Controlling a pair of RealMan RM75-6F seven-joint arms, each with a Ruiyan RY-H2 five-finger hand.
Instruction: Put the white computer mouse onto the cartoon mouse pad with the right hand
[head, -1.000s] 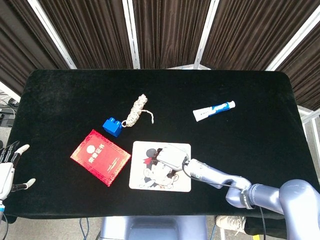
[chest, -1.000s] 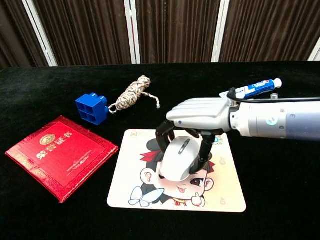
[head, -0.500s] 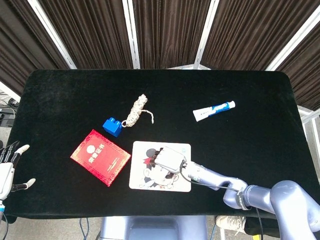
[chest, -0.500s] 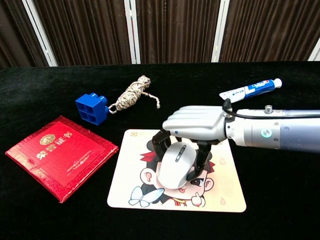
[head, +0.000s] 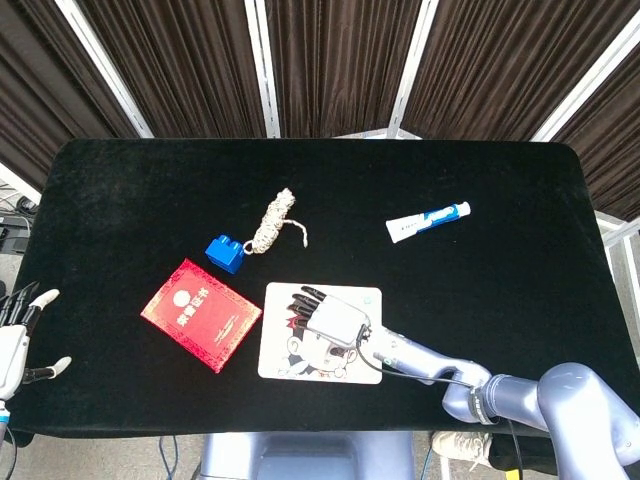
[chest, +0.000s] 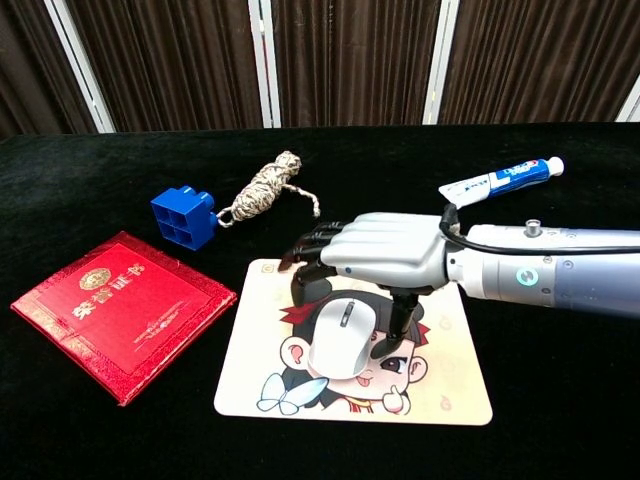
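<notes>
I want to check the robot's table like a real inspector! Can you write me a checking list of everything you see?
Surface: black table, cloth-covered.
Job's things: white mouse lies on the cartoon mouse pad.
Clutter: red booklet, blue brick, rope bundle, toothpaste tube.
Hands: right hand hovers over the mouse, fingers spread; whether it touches is unclear. Left hand open, at the table's left edge.
Cables: a black cable at the right wrist.
Surroundings: dark curtains behind.
</notes>
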